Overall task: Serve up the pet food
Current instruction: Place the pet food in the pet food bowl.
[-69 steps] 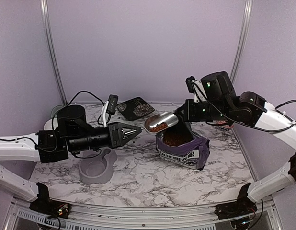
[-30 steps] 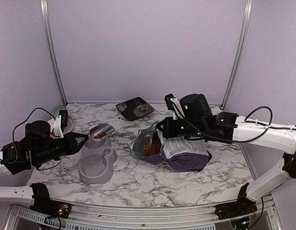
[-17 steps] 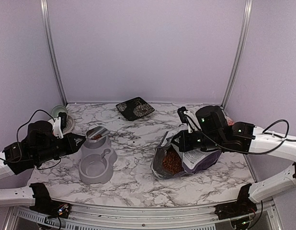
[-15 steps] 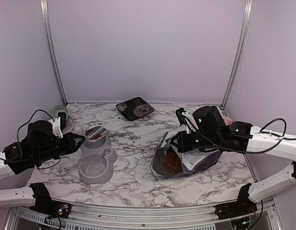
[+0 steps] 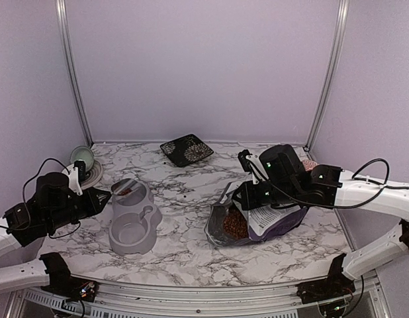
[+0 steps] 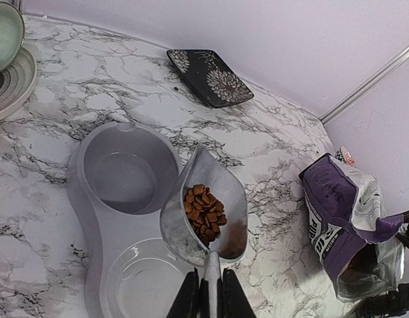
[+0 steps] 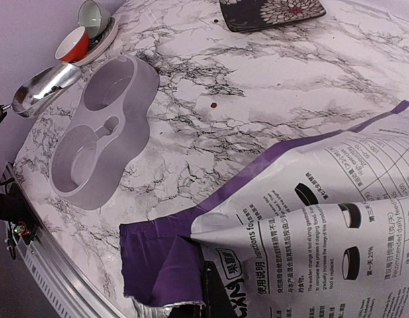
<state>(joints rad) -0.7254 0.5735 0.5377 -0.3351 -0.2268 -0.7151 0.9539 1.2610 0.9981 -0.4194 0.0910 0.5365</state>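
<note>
The pet food shows as brown kibble (image 6: 203, 211) heaped in a shiny metal scoop (image 6: 206, 213). My left gripper (image 6: 208, 278) is shut on the scoop's handle. The scoop (image 5: 125, 189) hovers over the grey double bowl (image 6: 92, 218); no kibble shows in either compartment. More kibble (image 5: 234, 226) fills the open purple-and-white bag (image 5: 257, 215), which leans over on the table. My right gripper (image 5: 246, 197) is shut on the bag's upper edge. In the right wrist view the bag (image 7: 323, 199) covers most of that gripper (image 7: 214, 288).
A black flowered plate (image 5: 186, 149) lies at the back. A green cup on a saucer (image 5: 82, 159) and a red cup (image 7: 75, 43) stand at the far left. One stray pellet (image 7: 213, 105) lies between the double bowl (image 5: 132, 222) and the bag.
My right gripper dragged the bag rightwards, then eased slightly left. My left gripper drew the loaded scoop left and back over the bowl.
</note>
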